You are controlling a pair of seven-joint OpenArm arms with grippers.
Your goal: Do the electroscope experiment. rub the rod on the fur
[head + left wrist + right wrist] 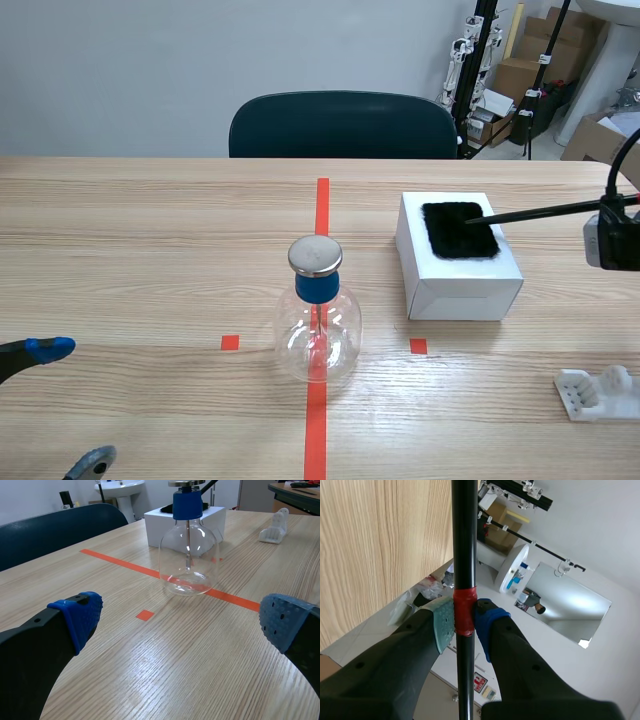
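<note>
A black rod (540, 212) with a red tape band (464, 611) is pinched between the pads of my right gripper (464, 622), which is shut on it at the right side of the table. The rod's far tip lies over the black fur patch (458, 229) on top of a white box (460, 275). A glass flask electroscope (317, 315) with a blue collar and metal cap stands on the centre tape line; it also stands ahead of my left gripper (180, 617) as the electroscope (188, 555). The left gripper stands open, low at the near left, holding nothing.
A white plastic stand (598, 392) lies at the near right of the table. A dark chair (343, 125) is behind the far edge. Boxes and tripods stand on the floor at the back right.
</note>
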